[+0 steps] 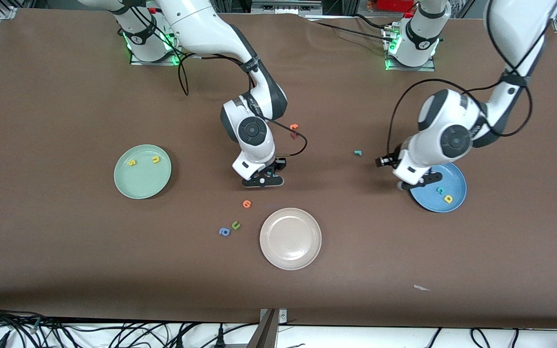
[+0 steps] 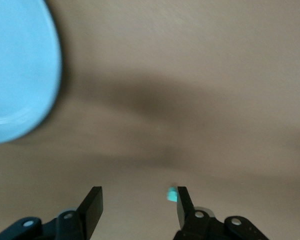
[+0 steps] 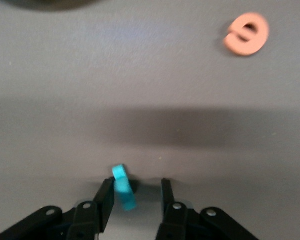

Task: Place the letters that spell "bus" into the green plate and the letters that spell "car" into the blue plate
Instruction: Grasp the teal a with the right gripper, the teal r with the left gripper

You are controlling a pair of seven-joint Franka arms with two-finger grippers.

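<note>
Small teal foam letter (image 3: 124, 193) upright between right gripper (image 3: 135, 197) fingers, narrowed but not clamped; left gripper (image 2: 136, 206) open, empty, beside blue plate (image 1: 455, 193).

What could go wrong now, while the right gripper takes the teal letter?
The teal letter stands tilted against one jaw of the right gripper, with a gap at the other, so it may tip or slip out as the jaws close. The left gripper, open, is already moving off, high enough that it is not likely to bump the blue plate.
</note>
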